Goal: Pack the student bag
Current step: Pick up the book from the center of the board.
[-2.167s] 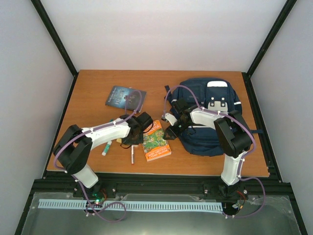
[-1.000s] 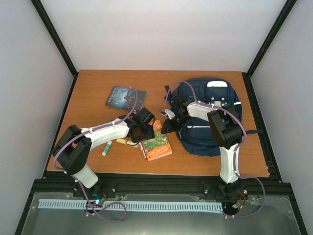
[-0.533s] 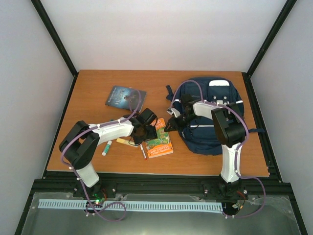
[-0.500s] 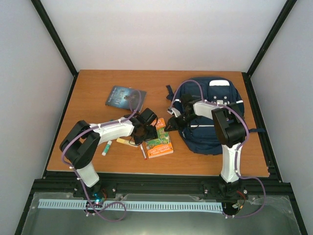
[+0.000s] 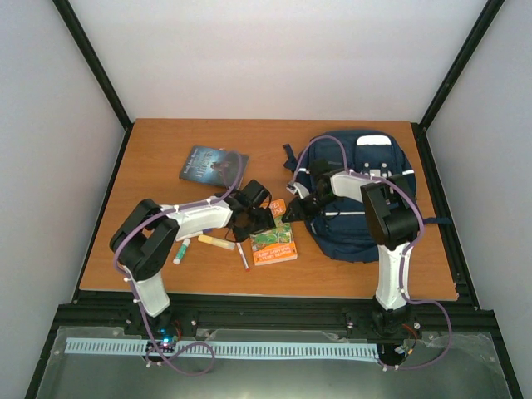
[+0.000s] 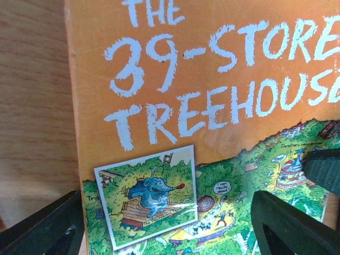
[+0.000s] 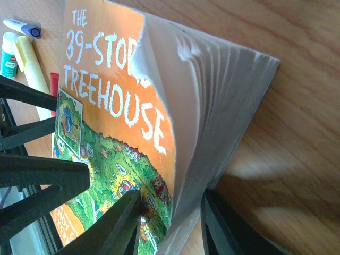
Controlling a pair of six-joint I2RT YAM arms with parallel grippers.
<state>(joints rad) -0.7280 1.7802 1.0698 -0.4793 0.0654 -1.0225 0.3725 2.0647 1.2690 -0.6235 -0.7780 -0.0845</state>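
The student bag (image 5: 359,218), navy blue with white patches, lies at the right of the table. Left of it is an orange and green paperback (image 5: 274,241), "The 39-Storey Treehouse" (image 6: 212,106). My left gripper (image 5: 254,219) hovers open over the book's left half, and both fingers (image 6: 45,226) show wide apart, only the right one above the cover. My right gripper (image 5: 296,212) is at the book's bag-side corner. It is shut on the book (image 7: 122,143), with one finger (image 7: 114,226) on the cover and the other under the raised page block.
A dark-covered book (image 5: 213,164) lies at the back left. A yellow highlighter (image 5: 214,241), a red pen (image 5: 242,255) and a glue stick (image 5: 179,252) lie left of the paperback. The highlighter (image 7: 29,66) also shows in the right wrist view.
My left arm has moved a little further right over the paperback. My right gripper has taken hold of the book's corner, which is now lifted off the table.
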